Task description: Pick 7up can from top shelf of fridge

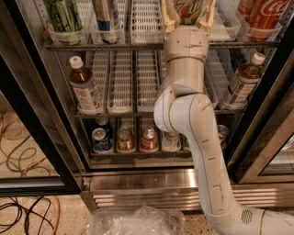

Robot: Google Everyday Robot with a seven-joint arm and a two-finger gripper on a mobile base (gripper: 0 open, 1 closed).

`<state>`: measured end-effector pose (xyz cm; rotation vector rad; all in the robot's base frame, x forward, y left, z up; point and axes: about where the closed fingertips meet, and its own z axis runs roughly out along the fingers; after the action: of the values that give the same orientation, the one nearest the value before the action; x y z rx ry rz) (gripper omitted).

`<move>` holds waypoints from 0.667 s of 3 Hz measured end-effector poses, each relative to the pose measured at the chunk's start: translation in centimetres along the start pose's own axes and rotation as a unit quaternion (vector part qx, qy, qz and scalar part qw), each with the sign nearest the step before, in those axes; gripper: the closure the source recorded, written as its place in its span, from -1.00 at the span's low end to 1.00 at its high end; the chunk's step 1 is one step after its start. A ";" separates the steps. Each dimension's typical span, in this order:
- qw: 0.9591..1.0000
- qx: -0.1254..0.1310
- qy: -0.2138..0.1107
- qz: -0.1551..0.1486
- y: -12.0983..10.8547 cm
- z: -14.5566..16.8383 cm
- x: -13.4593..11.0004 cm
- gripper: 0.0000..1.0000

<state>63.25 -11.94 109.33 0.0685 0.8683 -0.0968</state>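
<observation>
The 7up can point(189, 10), pale with a green-and-red logo, stands on the fridge's top shelf point(105, 46), cut off by the top edge of the view. My gripper point(188, 2) reaches up to it from below on the white arm point(186, 114). Its two tan fingers point(168, 16) splay out on either side of the can with a thin gap, so it is open around it. The fingertips are out of view above.
On the top shelf stand a dark green can point(64, 16), a blue-and-silver can point(106, 18) and a red Coca-Cola can point(266, 13). Brown bottles point(85, 85) point(243, 82) stand on the middle rack and small cans point(124, 139) on the bottom rack. Crumpled plastic point(138, 222) and cables point(23, 215) lie on the floor.
</observation>
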 end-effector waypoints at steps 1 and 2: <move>1.000 0.002 0.000 0.000 -0.1 0.1 0.4 0.03; 1.000 0.002 0.000 0.000 -0.1 0.1 0.4 0.50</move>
<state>63.55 -12.07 109.11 0.0732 0.8683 -0.0982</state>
